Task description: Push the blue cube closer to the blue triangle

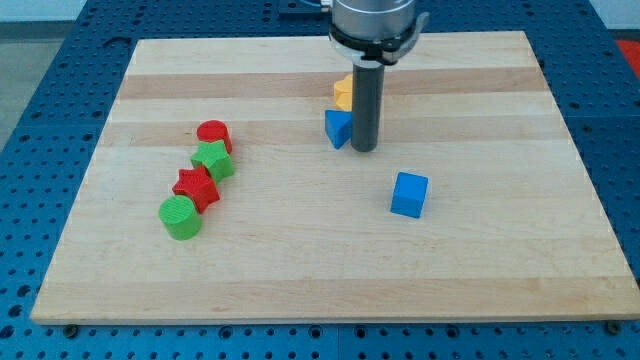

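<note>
Board [300, 290]: pale wooden top on a blue perforated bench; you see it from the near edge.

Blue cube [409, 194]: right of centre, standing alone on bare wood, well apart from every other block. It sits square-on but slightly turned, one corner edge facing you and a little to the left. No long axis; its sides look equal.

Blue triangle [338, 128]: far and to the left of the cube, near the board's middle. Its right part is hidden behind the rod, so you cannot tell which way it points.

Two yellow blocks: just beyond the triangle, touching or nearly so; shapes unclear, as the rod covers much of them.

My tip [364, 150]: the rod comes straight down, with nothing to open or close, and ends on the board just right of the blue triangle, seemingly against it. It stands far-left of the blue cube, with clear wood between them.

Left group, running near to far in a slanted chain: green cylinder [181, 217], red star [196, 187], green star [213, 158], red cylinder [213, 133], each touching the next.
</note>
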